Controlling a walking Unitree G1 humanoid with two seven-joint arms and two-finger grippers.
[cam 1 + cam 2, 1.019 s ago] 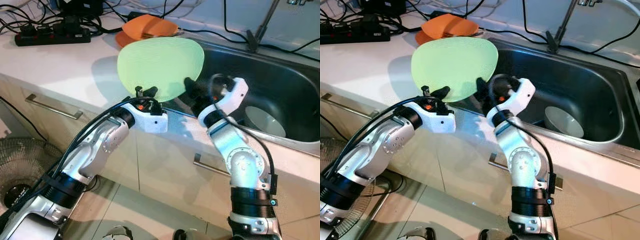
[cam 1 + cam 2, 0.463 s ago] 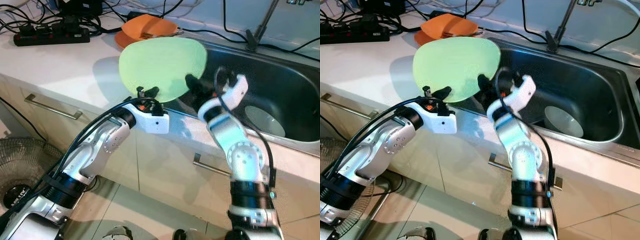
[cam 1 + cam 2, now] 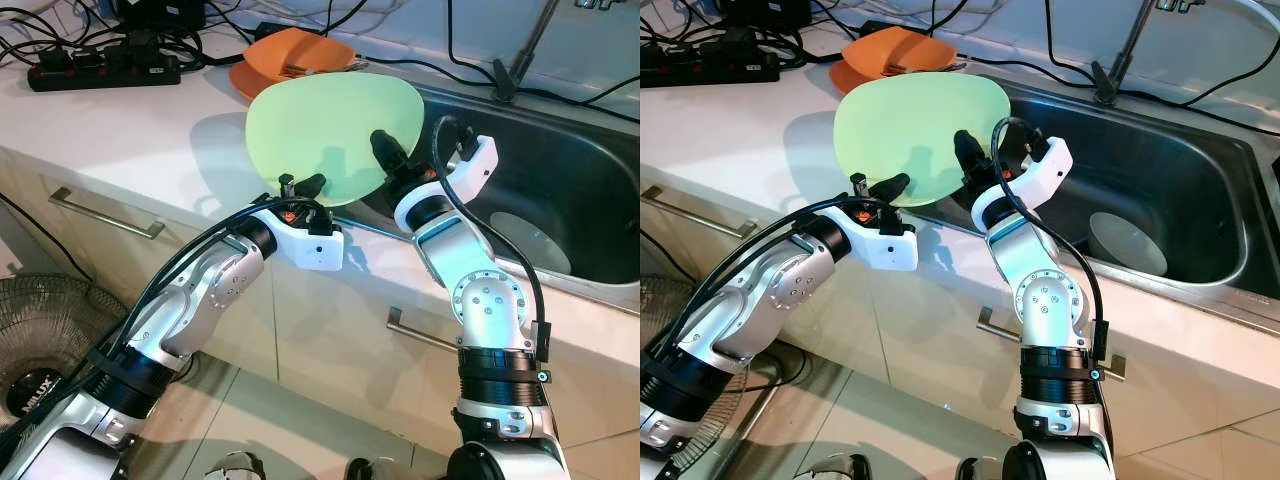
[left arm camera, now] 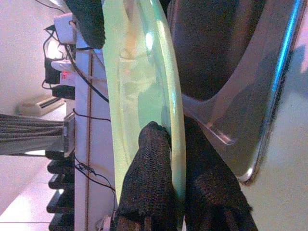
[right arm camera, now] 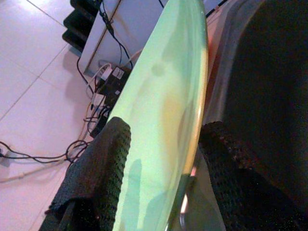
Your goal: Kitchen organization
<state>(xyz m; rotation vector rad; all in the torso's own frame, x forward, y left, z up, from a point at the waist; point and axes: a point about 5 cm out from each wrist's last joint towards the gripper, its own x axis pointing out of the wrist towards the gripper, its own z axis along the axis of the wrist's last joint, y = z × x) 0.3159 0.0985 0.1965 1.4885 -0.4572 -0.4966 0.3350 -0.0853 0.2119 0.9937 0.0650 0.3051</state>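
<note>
A pale green plate (image 3: 320, 130) is held roughly flat in the air above the counter's front edge, beside the sink. My left gripper (image 3: 298, 185) is shut on its near rim, and the left wrist view shows both fingers (image 4: 154, 178) pinching the rim. From the sink side my right gripper (image 3: 390, 160) reaches to the plate's right edge. Its fingers (image 5: 103, 168) straddle the rim, one on each face, and stand open with a gap on one side.
Orange plates (image 3: 295, 55) are stacked on the white counter (image 3: 130, 140) behind the green plate. The dark sink (image 3: 560, 170) holds a white bowl (image 3: 530, 240). A power strip (image 3: 100, 70) and cables lie at the back left. A fan (image 3: 40, 340) stands on the floor.
My right gripper has shifted slightly at the plate's right edge. The plate, still in the left gripper, has drifted slightly right.
</note>
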